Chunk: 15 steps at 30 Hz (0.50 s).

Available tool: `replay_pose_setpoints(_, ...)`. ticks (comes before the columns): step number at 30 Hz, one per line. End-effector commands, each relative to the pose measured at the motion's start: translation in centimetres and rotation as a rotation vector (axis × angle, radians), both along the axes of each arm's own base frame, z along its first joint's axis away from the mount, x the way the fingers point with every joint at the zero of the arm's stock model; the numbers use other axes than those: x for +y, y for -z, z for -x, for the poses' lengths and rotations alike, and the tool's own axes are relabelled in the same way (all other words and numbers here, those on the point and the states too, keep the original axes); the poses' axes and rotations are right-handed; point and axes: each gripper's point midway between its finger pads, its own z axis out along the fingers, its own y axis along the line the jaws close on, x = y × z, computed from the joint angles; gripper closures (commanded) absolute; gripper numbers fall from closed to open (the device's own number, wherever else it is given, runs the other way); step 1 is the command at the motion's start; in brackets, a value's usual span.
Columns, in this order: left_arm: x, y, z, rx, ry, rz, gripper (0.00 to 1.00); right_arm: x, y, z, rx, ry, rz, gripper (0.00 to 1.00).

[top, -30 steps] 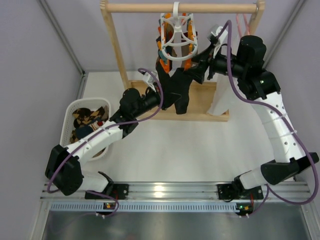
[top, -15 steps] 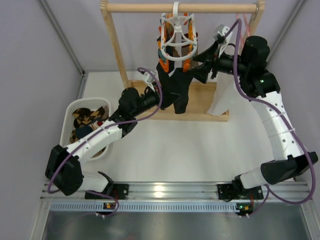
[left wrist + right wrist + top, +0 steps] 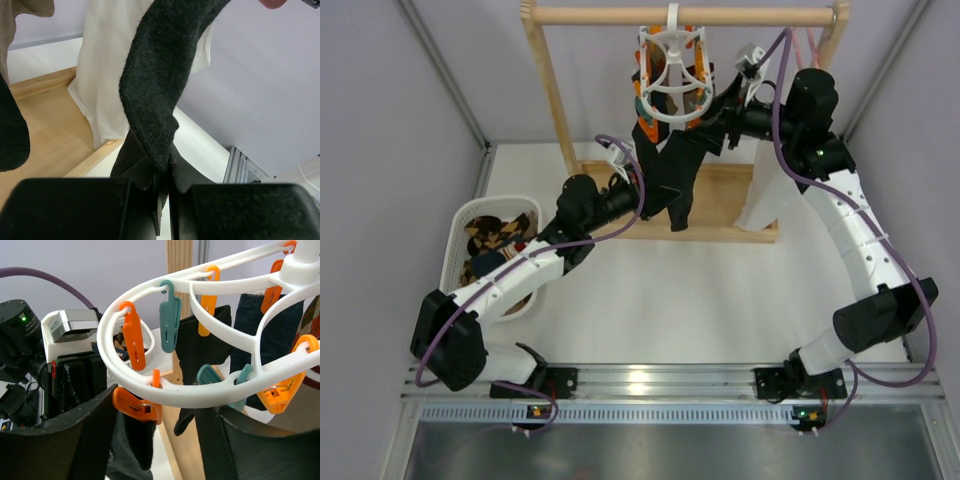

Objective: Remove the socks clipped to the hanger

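- Under the wooden rail (image 3: 685, 15) at the far side of the worktop (image 3: 700, 300), the white hanger (image 3: 672, 70) was hung by its hook, with the socks (image 3: 665, 160) clipped to its ring and dangling below it.
- The left tool (image 3: 165, 187) was closed on the lower end of a dark sock (image 3: 160, 75), the fabric being pinched between its shut fingers (image 3: 75, 210).
- The long axis of that sock was seen to run from the left tool up and away towards the ring, so the clip end lay above and beyond that tool.
- The right tool (image 3: 160, 440) was held open at the ring's near edge. Its fingers (image 3: 65, 450) were spread to either side of an orange clip (image 3: 136, 407), and nothing was gripped.
- The right arm was judged nearer the clips, and the left nearer the sock's free end. Which clip held the gripped sock could not be told.
- A release at the clip, or a pull down along the sock's length, was judged to be called for next.
- A basket (image 3: 450, 250) holding patterned socks was set at the left of the worktop.
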Motion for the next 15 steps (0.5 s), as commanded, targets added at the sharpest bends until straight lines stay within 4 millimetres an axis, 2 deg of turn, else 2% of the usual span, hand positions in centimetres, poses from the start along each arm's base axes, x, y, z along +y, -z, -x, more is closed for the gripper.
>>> replay_pose_setpoints(1, 0.48, -2.71, 0.95, -0.068, 0.022, 0.055, 0.91, 0.77, -3.24, 1.23, -0.146, -0.042, -0.057, 0.45)
replay_pose_setpoints(5, 0.6, -2.58, 0.94, -0.065, 0.023, 0.053, 0.91, 0.72, -3.64, 1.27, -0.164, -0.031, -0.08, 0.56)
replay_pose_setpoints(7, 0.64, -2.47, 0.89, -0.064, 0.022, 0.052, 0.91, 0.7, -3.75, 1.39, -0.16, -0.031, -0.088, 0.73)
replay_pose_setpoints(15, 1.0, -2.08, 0.76, -0.051, 0.014, 0.051, 0.91, 0.38, -3.69, 1.85, -0.156, -0.014, -0.107, 0.78)
